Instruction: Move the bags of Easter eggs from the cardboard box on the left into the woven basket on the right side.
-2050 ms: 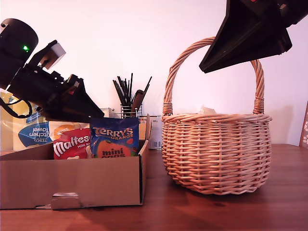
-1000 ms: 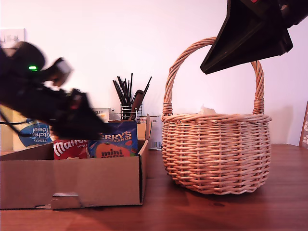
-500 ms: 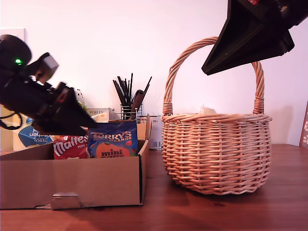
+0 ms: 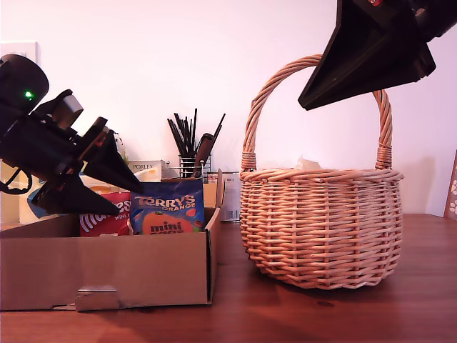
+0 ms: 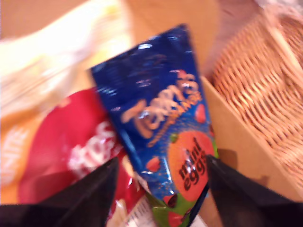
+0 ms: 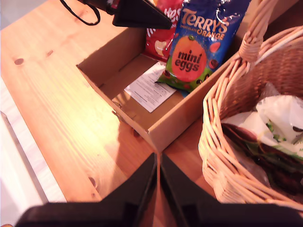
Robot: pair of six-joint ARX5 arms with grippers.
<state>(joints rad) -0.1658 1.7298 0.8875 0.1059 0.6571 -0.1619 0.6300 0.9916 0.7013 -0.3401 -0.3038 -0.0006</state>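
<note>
Now my first end effector [image 5: 161, 187] hangs with jaws apart over the blue bag [image 4: 167, 208], upright in the cardboard box [image 4: 107, 268]. At three o'clock of it in the exterior view stands the basket [image 4: 321, 225]; above, my second end effector [image 6: 157, 189] is closed.

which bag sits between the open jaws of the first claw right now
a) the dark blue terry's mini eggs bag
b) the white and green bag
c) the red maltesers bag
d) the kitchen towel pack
a: in the first wrist view the dark blue mini eggs bag stands in the gap between the spread jaws of my first claw, with the red bag off to one side of it.
</note>
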